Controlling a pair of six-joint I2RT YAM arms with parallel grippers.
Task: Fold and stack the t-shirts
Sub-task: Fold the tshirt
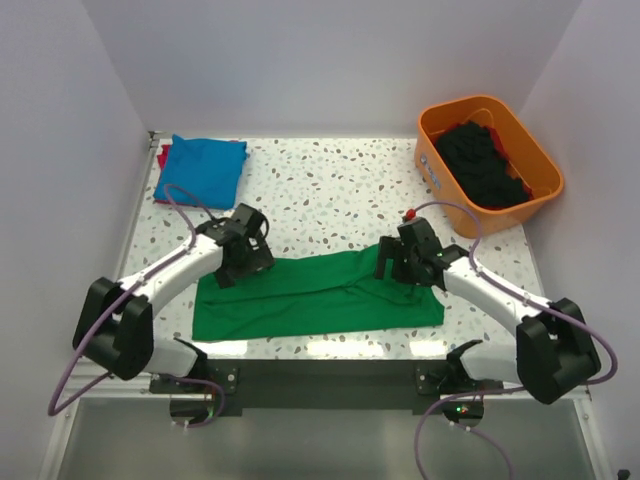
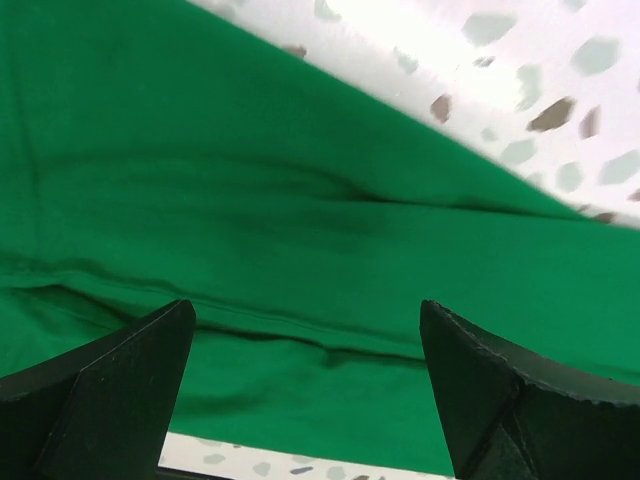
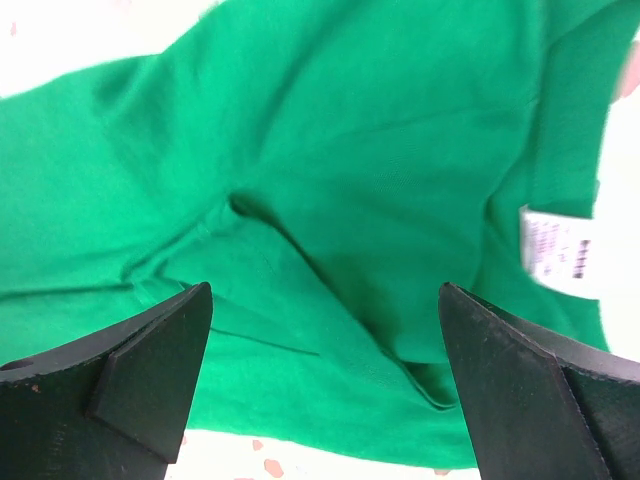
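Observation:
A bright green t-shirt (image 1: pixel 315 297) lies folded into a long band across the near middle of the table. My left gripper (image 1: pixel 243 262) is open just above its left far edge; the left wrist view shows green cloth (image 2: pixel 300 200) between the spread fingers (image 2: pixel 130 370). My right gripper (image 1: pixel 397 262) is open above its right far end; the right wrist view shows creased green cloth (image 3: pixel 330 200) and a white label (image 3: pixel 556 250). A folded blue t-shirt (image 1: pixel 201 168) lies on a red one (image 1: pixel 161 157) at the far left. Black shirts (image 1: pixel 481 165) fill the orange tub.
The orange plastic tub (image 1: pixel 534 150) stands at the far right corner. White walls close in the speckled table (image 1: pixel 330 190) on three sides. The table's near edge runs just below the green shirt.

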